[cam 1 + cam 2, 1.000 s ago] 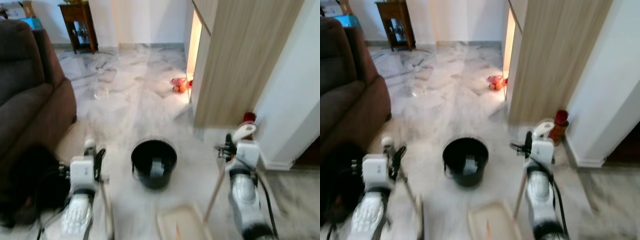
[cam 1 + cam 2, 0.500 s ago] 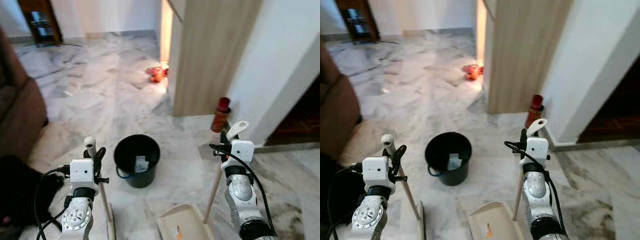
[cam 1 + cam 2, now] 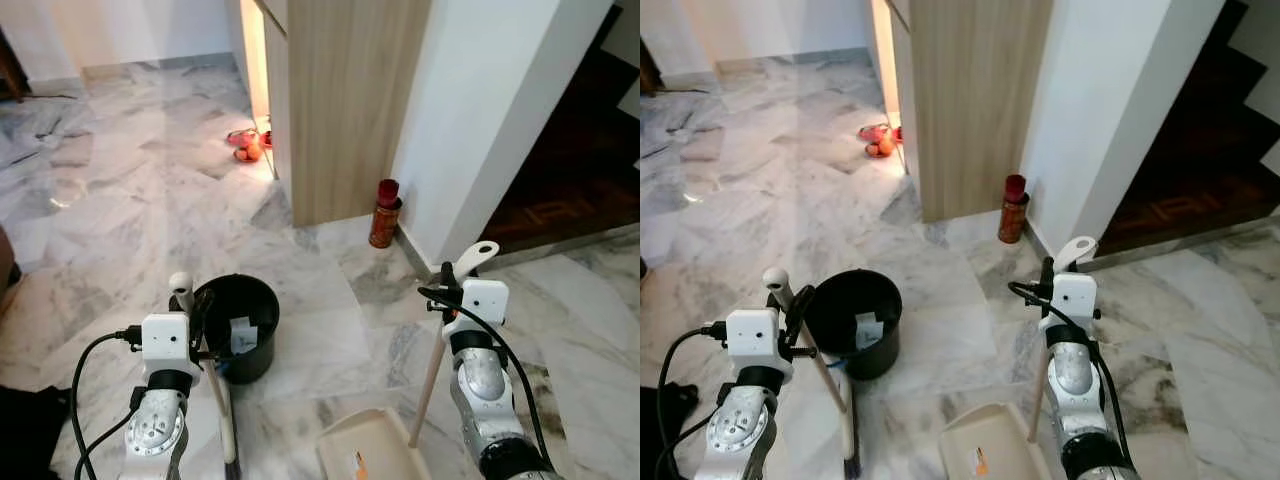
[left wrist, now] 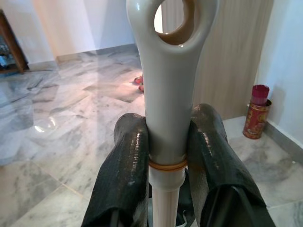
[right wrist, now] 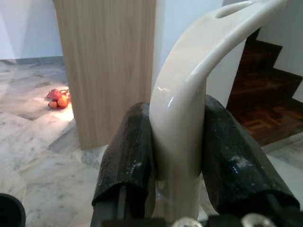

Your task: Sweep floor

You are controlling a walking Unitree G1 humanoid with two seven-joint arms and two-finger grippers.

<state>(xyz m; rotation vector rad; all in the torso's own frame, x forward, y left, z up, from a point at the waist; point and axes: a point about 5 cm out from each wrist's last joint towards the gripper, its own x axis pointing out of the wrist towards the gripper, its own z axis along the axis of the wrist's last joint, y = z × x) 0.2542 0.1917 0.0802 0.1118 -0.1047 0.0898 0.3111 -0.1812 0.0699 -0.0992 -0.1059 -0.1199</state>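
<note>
Between our left gripper's (image 4: 165, 156) two black fingers (image 4: 124, 165) sits the pale grip of the broom handle (image 4: 165, 85), clamped on both sides just above a thin orange ring; the hanging hole at its tip stands clear above the pads. Our right gripper (image 5: 177, 142) is likewise clenched, its fingers (image 5: 127, 146) pressed against the curved cream top of the dustpan handle (image 5: 189, 90).

From the head views, we hold both silver forearms raised and roughly upright, wrists uppermost, left arm (image 3: 160, 420) at the lower left and right arm (image 3: 480, 380) at the lower right. The broom stick (image 3: 835, 385) slants down from our left gripper to the floor just beside a black bucket (image 3: 238, 325), which has a pale scrap inside. The wooden dustpan pole (image 3: 428, 385) drops from our right gripper to the cream dustpan (image 3: 370, 450) lying on the marble floor (image 3: 320, 330) between our arms.

Farther out, a red canister (image 3: 383, 212) stands at the foot of a white wall (image 3: 470, 110), beside a wood-panelled partition (image 3: 340, 90). Small orange and red objects (image 3: 246, 146) lie near the partition's lit edge. Dark wooden stairs (image 3: 1200, 150) rise at the right.
</note>
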